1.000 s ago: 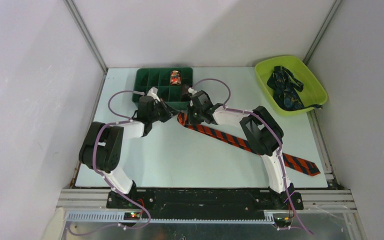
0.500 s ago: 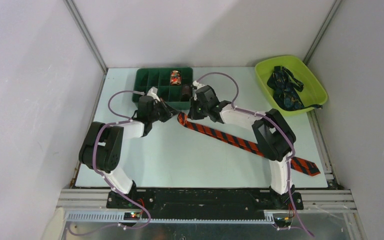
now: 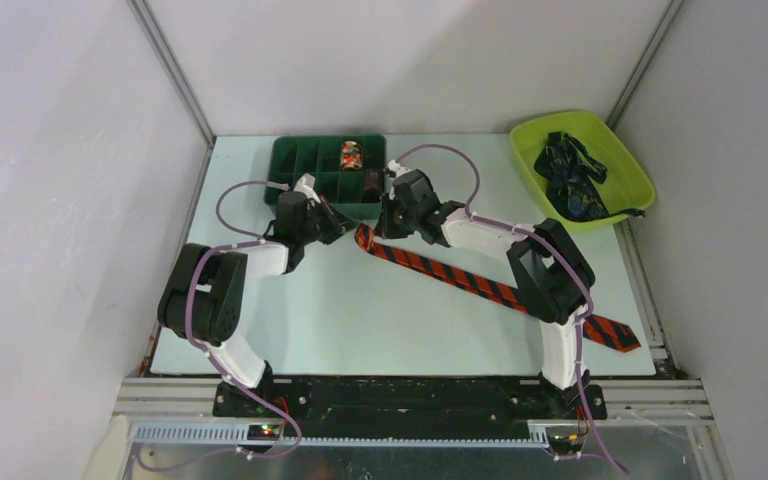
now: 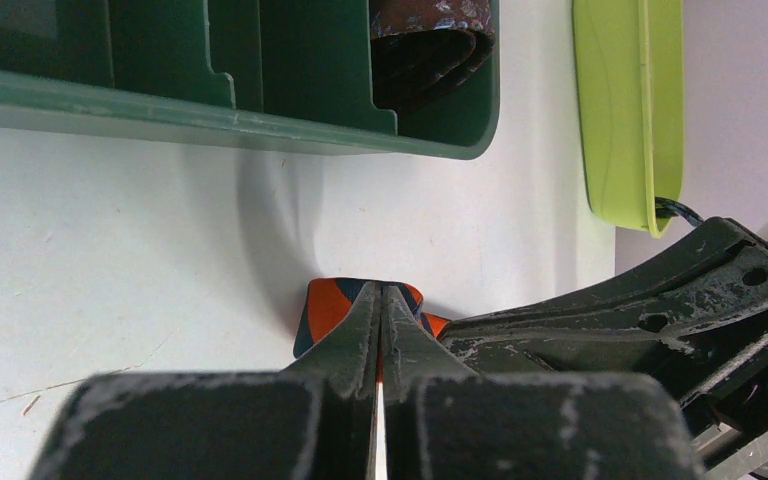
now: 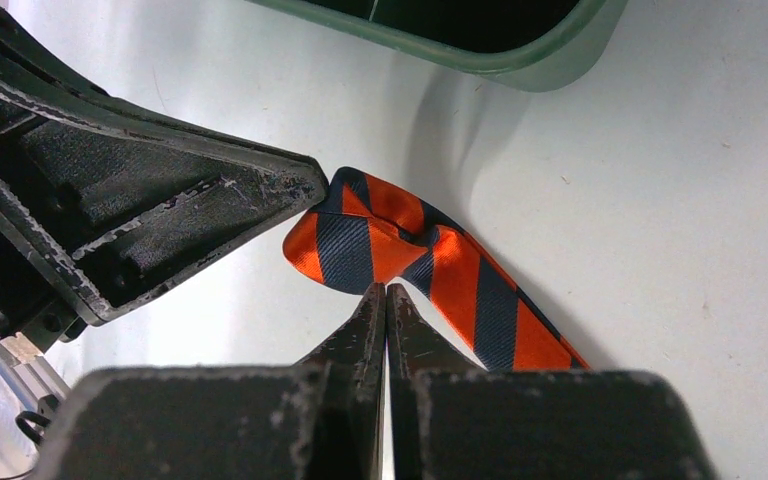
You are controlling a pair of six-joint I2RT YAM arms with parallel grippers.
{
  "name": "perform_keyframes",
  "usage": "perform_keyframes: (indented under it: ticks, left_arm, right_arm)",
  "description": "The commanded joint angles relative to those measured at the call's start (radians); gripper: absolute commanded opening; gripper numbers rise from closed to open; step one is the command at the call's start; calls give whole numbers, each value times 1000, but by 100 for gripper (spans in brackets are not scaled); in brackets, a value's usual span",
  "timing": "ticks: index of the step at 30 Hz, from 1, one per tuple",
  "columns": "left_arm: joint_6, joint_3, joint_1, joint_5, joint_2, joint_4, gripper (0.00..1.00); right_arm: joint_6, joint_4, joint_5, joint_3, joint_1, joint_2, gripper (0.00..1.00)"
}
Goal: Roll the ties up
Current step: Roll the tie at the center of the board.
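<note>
A red-orange tie with dark diagonal stripes (image 3: 480,285) lies slantwise from the table's middle to the near right corner. Its narrow end (image 5: 360,235) is folded over and slightly raised. My left gripper (image 4: 382,290) is shut with its tips on that folded end, and a sliver of orange shows between them. In the top view the left gripper (image 3: 346,229) comes in from the left. My right gripper (image 5: 386,290) is shut with nothing in it. Its tips are at the right side of the tie's folded end, opposite the left one (image 3: 387,229).
A dark green divided tray (image 3: 290,160) stands just behind both grippers, with a small orange roll (image 3: 350,155) and a dark roll (image 3: 370,183) in its compartments. A lime bin (image 3: 625,165) at the back right holds navy ties (image 3: 570,180).
The right arm's elbow has swung to the right and its gripper has risen. The left arm and the tie have stayed put.
</note>
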Motion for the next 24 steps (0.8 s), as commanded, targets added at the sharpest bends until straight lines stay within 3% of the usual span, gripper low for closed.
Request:
perform_keyframes:
  ticks: [1, 24]
  left_arm:
    - [-7, 26, -5, 14, -13, 32, 0]
    - [-5, 48, -39, 16, -3, 24, 0]
  right_arm:
    - [23, 16, -16, -1, -2, 17, 0]
    - [68, 116, -81, -1, -16, 93, 0]
